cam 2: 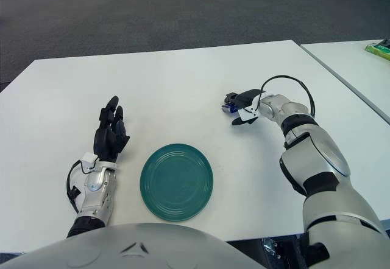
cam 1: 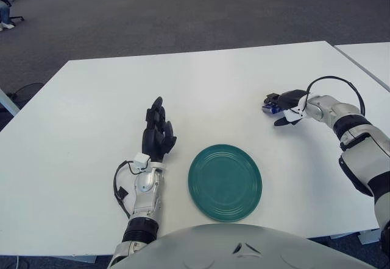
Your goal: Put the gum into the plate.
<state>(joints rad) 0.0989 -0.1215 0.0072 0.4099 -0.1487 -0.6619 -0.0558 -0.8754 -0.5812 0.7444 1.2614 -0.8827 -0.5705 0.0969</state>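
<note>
A round green plate point(cam 1: 225, 182) lies on the white table point(cam 1: 91, 98) near its front edge. The gum point(cam 1: 270, 108), a small blue and white pack, is on the table to the right and beyond the plate. My right hand point(cam 1: 283, 106) reaches in from the right, with its black fingers point(cam 1: 275, 98) open around the gum at table level. The hand hides most of the pack. My left hand point(cam 1: 158, 129) shows to the left of the plate, fingers stretched out flat, holding nothing.
A second white table point(cam 1: 372, 59) stands close on the right, with a narrow gap between the two. Grey carpet lies beyond the far edge. A green box point(cam 2: 379, 48) lies on the right table.
</note>
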